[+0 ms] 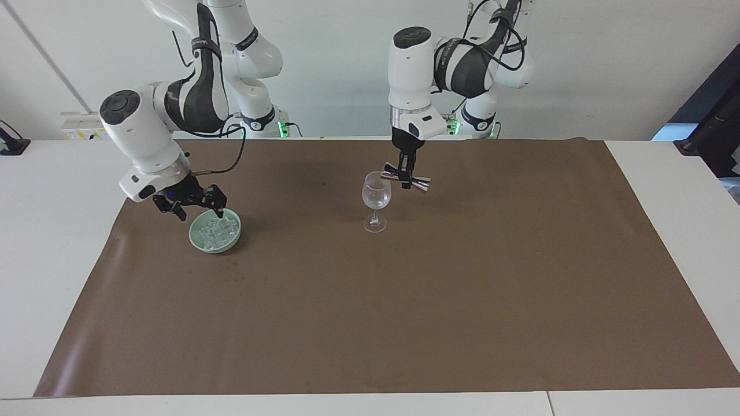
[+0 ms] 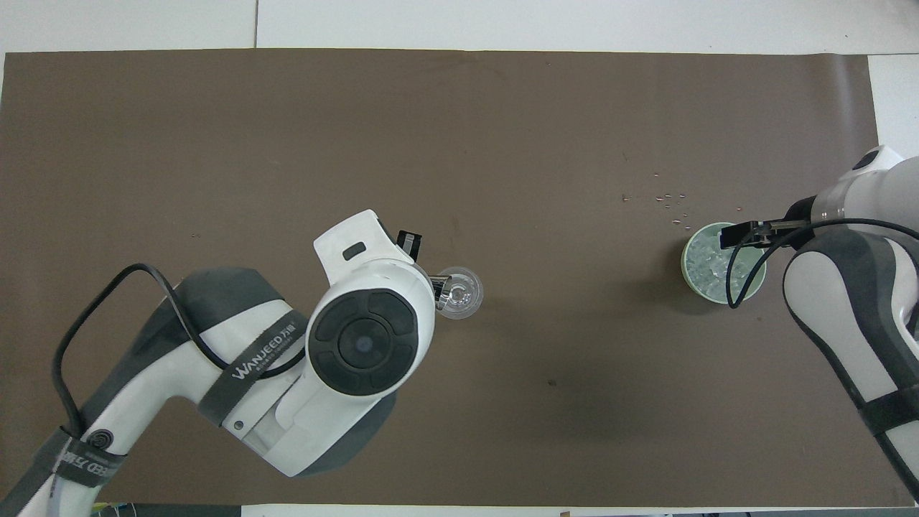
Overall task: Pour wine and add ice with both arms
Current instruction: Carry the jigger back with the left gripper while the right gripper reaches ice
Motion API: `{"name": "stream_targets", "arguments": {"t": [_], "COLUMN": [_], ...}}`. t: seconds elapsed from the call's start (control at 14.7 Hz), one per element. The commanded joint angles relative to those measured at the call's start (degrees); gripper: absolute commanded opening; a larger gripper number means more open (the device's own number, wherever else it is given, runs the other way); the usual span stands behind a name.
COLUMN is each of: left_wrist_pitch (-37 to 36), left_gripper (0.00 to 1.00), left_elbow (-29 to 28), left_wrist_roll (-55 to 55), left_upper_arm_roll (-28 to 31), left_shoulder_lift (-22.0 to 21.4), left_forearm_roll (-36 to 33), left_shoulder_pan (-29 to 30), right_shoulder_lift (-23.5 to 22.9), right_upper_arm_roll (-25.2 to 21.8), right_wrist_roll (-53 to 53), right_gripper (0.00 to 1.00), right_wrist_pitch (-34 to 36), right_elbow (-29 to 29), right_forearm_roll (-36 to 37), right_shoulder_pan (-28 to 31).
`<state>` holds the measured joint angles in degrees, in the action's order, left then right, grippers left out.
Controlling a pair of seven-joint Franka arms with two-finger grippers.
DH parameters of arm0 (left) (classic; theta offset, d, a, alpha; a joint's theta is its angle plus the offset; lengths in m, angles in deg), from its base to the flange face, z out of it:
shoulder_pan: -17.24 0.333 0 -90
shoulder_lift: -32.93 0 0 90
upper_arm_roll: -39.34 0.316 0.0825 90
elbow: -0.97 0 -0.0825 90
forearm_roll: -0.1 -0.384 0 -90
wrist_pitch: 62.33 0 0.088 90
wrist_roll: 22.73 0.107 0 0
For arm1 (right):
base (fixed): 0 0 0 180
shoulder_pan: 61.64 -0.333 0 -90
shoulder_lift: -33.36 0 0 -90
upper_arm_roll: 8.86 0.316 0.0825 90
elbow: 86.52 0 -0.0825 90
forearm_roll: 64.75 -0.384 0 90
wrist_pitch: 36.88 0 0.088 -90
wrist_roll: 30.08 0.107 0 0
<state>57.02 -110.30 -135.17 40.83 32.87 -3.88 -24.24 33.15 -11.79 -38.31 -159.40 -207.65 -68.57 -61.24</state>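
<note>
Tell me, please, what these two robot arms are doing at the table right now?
The left gripper is shut on a small shiny metal measuring cup, holding it on its side at the rim of the clear stemmed wine glass in the middle of the brown mat. The right gripper, open, is over the pale green bowl of clear ice cubes, both fingertips still above the heap. No ice is gripped yet.

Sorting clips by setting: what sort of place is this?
Likely a robotics lab: two white arms bolted at a plain table, a brown mat, and staged props, a wine glass and bowl.
</note>
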Motion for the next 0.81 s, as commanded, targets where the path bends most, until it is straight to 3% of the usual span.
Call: {"name": "stream_targets", "arguments": {"t": [0.0, 0.27, 0.48, 0.75], "left_wrist_pitch": [-0.70, -4.72, -5.36, -5.62], "left_gripper": [0.00, 0.00, 0.00, 0.00], "left_elbow": [-0.17, -0.87, -5.00, -11.93], "left_wrist_roll": [9.31, 23.80, 33.04, 46.12], "left_upper_arm_roll": [0.00, 0.00, 0.09, 0.09], "left_shoulder_lift": [-1.87, -2.13, -4.33, -3.37], "left_forearm_roll": [10.88, 29.25, 39.89, 52.47], "left_shoulder_pan": [6.12, 16.93, 25.02, 34.95], "right_shoulder_lift": [1.35, 0.22, -0.84, -1.72], "right_upper_arm_roll": [-0.06, -0.06, -0.06, -0.06], "right_wrist_roll": [-3.89, -10.30, -12.94, -14.53], "right_gripper": [1.00, 0.98, 0.78, 0.73], "right_wrist_pitch": [-2.54, -2.89, -5.43, -6.15], "right_elbow": [-2.26, -4.02, -4.99, -5.96], "right_forearm_roll": [-1.10, -1.10, -1.10, -1.10], "right_shoulder_pan": [-1.26, -0.66, -0.40, 0.04]}}
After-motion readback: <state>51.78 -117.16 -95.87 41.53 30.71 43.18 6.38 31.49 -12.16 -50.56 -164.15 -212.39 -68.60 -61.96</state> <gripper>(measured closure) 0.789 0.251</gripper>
